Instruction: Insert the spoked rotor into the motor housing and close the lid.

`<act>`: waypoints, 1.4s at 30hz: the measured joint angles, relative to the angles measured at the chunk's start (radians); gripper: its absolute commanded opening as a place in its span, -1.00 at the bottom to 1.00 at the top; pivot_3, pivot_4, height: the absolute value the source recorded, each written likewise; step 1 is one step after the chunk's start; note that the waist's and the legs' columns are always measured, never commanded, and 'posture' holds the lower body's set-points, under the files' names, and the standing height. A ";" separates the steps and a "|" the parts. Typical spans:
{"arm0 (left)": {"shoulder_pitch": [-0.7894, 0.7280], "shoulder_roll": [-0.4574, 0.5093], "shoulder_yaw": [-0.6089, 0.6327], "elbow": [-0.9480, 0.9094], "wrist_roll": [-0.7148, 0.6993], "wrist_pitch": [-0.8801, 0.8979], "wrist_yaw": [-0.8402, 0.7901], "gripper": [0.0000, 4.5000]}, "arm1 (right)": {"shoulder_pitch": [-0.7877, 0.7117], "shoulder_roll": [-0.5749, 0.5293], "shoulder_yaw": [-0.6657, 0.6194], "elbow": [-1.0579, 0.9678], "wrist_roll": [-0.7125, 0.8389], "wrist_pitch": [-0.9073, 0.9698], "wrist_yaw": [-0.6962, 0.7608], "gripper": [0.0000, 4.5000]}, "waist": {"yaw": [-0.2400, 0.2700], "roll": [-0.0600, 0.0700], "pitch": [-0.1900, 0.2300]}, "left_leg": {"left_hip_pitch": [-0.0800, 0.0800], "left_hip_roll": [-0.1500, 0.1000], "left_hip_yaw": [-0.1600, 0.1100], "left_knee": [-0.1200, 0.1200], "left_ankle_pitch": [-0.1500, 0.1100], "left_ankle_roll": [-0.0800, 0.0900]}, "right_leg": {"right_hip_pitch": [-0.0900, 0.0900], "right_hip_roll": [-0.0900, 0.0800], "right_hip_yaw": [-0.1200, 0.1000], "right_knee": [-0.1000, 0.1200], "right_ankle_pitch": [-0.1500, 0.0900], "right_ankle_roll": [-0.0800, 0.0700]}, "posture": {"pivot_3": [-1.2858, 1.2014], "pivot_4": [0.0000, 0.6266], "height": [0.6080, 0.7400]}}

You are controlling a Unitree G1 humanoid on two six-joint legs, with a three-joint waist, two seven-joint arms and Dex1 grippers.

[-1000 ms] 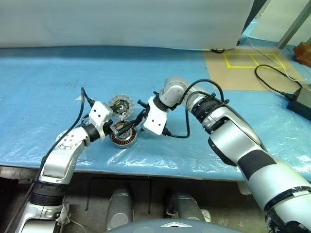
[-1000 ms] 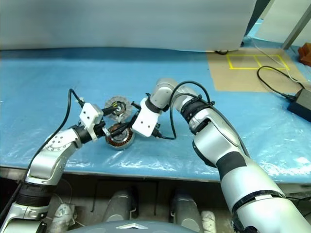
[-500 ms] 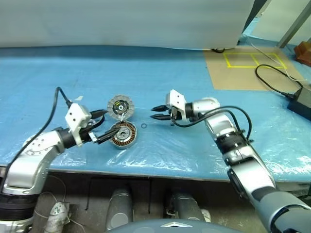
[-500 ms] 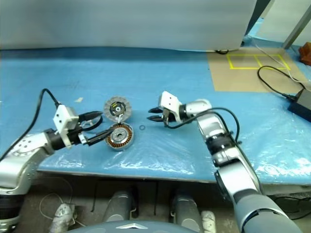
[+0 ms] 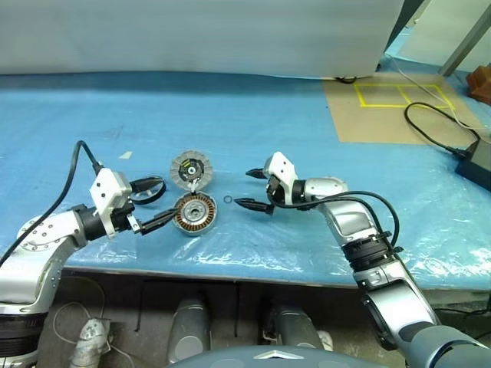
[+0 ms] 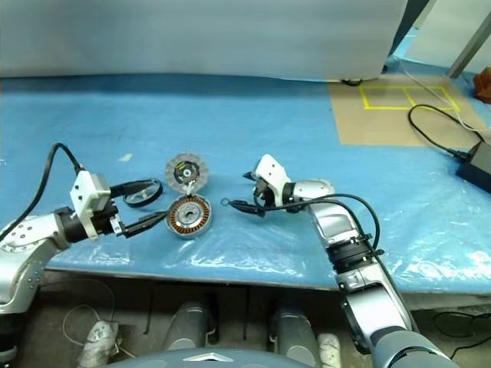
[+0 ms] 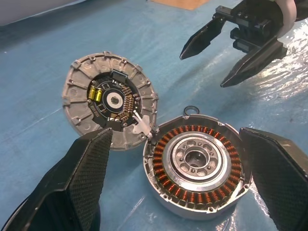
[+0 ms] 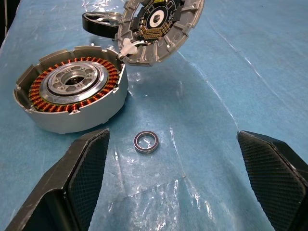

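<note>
The right gripper (image 5: 257, 188) now stands wide and empty, pulled back from the motor housing (image 5: 195, 212) near the table's (image 5: 230, 115) front edge, left gripper (image 5: 157, 203) wide too, lid (image 5: 189, 168) still open, spoked rotor (image 6: 143, 193) not yet inserted.

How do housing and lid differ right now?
The housing shows a ring of copper windings around a silver hub; the lid shows a dark centre with yellow parts. The housing is a deep-walled cup; the lid is a thinner disc with a ribbed rim. Both are round, grey metal, open side up, joined at one edge.
</note>
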 measured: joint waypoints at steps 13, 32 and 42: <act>0.040 -0.024 -0.009 0.040 0.046 -0.085 0.009 0.99 | -0.069 0.066 0.091 0.271 -0.083 -0.195 -0.012 0.99 | -0.001 0.000 0.000 | 0.000 0.000 0.000 0.000 0.002 -0.003 | 0.000 0.000 0.000 0.000 0.000 0.000 | 0.03 -0.52 1.00; 0.015 -0.050 -0.032 0.038 0.062 -0.083 0.041 0.99 | -0.103 0.115 0.103 0.376 -0.107 -0.270 -0.010 0.41 | 0.000 0.000 0.000 | 0.001 0.000 0.000 0.000 0.004 0.000 | 0.001 0.000 0.000 0.001 0.000 0.000 | 0.03 -0.52 1.00; 0.004 -0.052 -0.047 0.038 0.066 -0.074 0.044 0.99 | -0.103 0.120 0.103 0.401 -0.113 -0.300 -0.026 -0.75 | 0.000 0.000 0.000 | 0.005 0.000 0.000 0.000 0.003 0.000 | 0.005 0.000 0.000 0.001 0.000 0.000 | 0.03 -0.52 1.00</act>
